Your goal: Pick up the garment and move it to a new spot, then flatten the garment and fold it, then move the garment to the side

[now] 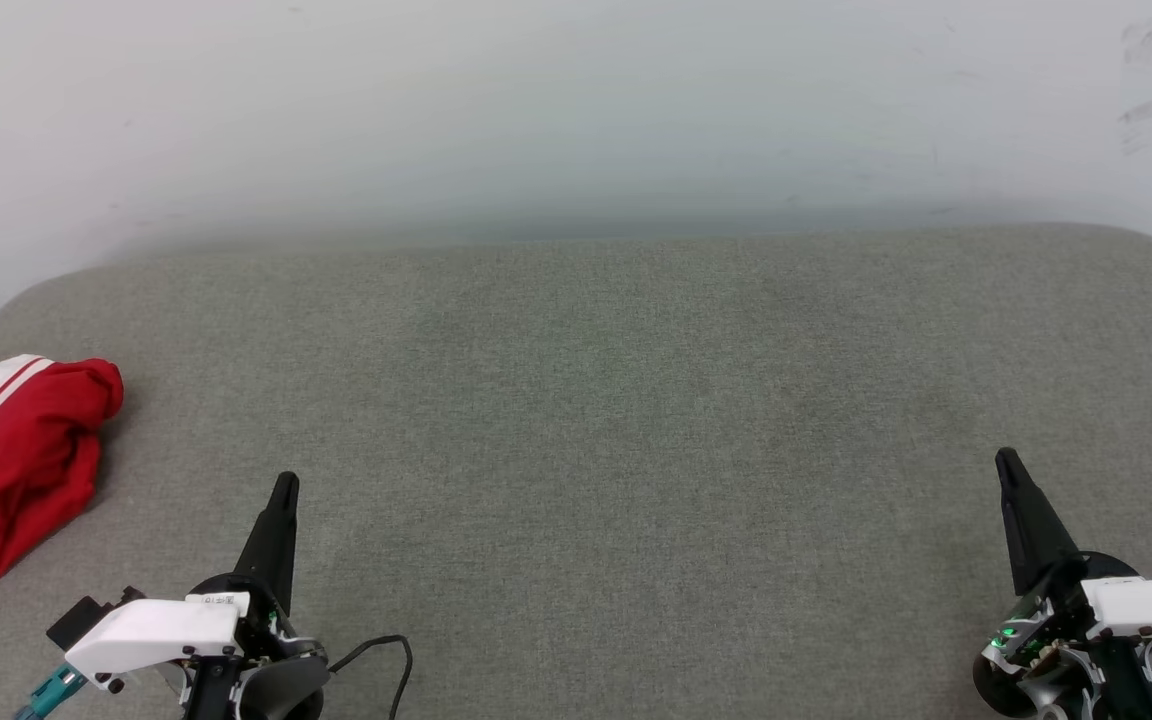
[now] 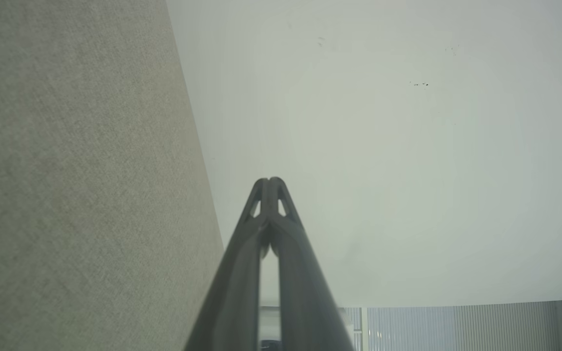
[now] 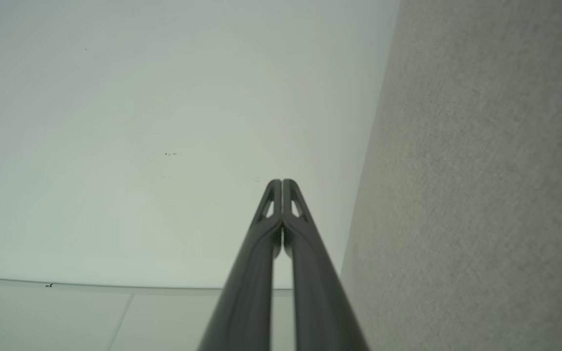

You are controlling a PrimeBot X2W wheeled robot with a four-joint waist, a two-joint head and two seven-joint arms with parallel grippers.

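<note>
A grey woven fabric surface (image 1: 596, 420) with rounded far corners is stretching across the head view. A pale wall (image 1: 536, 110) is rising directly behind its far edge, carrying a few faint dark scuffs at the upper right. The garment (image 1: 11, 460) is lying crumpled at the surface's left edge, red with a white, red-striped patch on top, and is partly running out of the picture. The left gripper (image 1: 285, 485) is pointing up from the lower left, near the garment but apart from it, its two dark fingers pressed together with nothing between them. The right gripper (image 1: 1006, 462) is sitting at the lower right, well apart from the garment, its fingers likewise pressed together and empty. A thin black cable (image 1: 391, 655) is looping over the fabric beside the left wrist. In the left wrist view a ribbed grey panel (image 2: 456, 326) is showing beyond the wall, and in the right wrist view a pale flat panel (image 3: 90, 317) is meeting the wall
</note>
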